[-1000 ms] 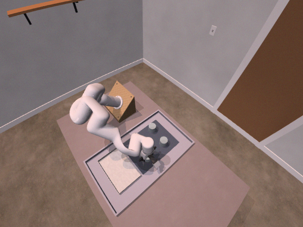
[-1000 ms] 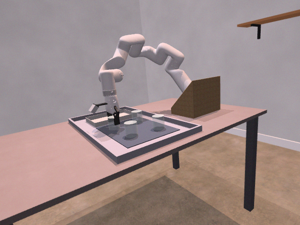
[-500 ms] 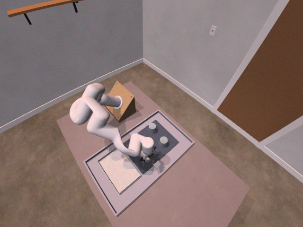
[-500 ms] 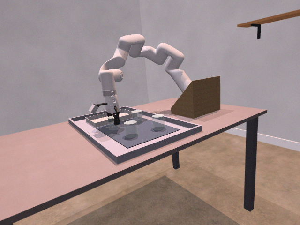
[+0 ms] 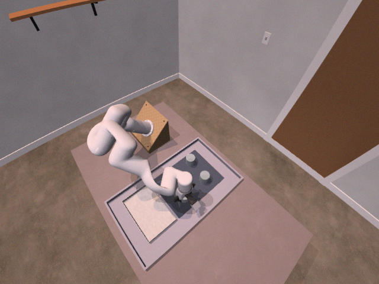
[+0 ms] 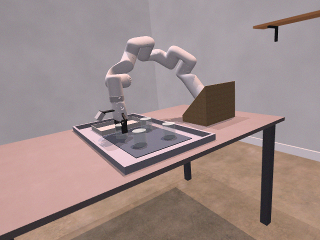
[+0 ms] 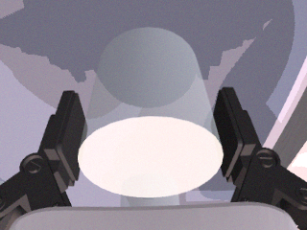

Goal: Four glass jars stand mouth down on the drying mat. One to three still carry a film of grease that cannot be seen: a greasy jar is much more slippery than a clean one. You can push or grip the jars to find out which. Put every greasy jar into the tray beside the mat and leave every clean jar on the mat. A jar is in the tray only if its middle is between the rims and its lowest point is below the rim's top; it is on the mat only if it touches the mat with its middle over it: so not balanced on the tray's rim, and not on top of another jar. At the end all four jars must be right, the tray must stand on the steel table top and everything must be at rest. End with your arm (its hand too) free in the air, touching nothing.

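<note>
The tool (image 5: 185,195) (image 6: 120,125) (image 7: 149,107) stands nearly wide open, lowered around one upside-down jar (image 6: 121,134) (image 7: 150,155), with a black finger on each side. In the wrist view both fingers come right up to the edges of the jar's pale upper end; whether either pad touches the glass cannot be told, and no firm grip shows. This jar stands on the dark mat (image 5: 214,180) (image 6: 157,148), near the tray (image 5: 150,213) (image 6: 102,132). The hand largely covers it from above, and a finger crosses part of it in the exterior view.

Two more jars, the base-side jar (image 5: 190,158) (image 6: 168,131) and the outer jar (image 5: 204,176) (image 6: 139,138), stand upside down on the mat, apart from the tool. The fourth jar (image 6: 146,124) shows to the right of the tool in the exterior view, also on the mat; the arm (image 5: 131,152) (image 6: 140,42) hides it from above.

No jar can be made out in the tray, which sits beside the mat on the rimmed tabletop (image 5: 147,255) (image 6: 129,163). The arm and its shadows obscure the tray's edge nearest the mat. The glass is see-through, so the jars' lower outlines are faint, and grease cannot be seen.
</note>
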Controlling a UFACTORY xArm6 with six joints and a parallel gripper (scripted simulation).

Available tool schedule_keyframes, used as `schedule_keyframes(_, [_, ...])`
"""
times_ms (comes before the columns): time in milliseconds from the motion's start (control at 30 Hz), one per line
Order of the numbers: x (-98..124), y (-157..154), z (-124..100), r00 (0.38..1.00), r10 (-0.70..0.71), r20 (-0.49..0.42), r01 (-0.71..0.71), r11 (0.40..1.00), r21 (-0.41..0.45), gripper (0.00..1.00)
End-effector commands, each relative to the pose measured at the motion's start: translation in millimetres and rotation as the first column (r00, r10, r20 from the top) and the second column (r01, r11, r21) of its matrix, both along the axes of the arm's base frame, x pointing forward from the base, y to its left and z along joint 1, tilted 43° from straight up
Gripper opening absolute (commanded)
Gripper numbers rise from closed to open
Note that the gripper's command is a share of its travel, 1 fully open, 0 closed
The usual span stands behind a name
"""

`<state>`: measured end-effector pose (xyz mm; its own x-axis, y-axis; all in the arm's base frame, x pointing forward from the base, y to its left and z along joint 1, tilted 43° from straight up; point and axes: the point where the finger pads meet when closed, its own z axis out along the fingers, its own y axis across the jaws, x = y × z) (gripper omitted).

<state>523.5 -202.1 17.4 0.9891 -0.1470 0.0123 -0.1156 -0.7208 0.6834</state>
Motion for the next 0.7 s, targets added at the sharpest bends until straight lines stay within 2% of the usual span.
schedule_keyframes(0, [1.5, 0.8, 1.4, 1.000, 0.002, 0.004, -0.002, 1.000, 0.000, 0.85])
schedule_keyframes(500, [1.5, 0.8, 1.4, 1.000, 0.002, 0.004, -0.002, 1.000, 0.000, 0.85])
schedule_keyframes(533, [1.5, 0.8, 1.4, 1.000, 0.002, 0.004, -0.002, 1.000, 0.000, 0.82])
schedule_keyframes(667, [1.5, 0.8, 1.4, 1.000, 0.002, 0.004, -0.002, 1.000, 0.000, 0.82])
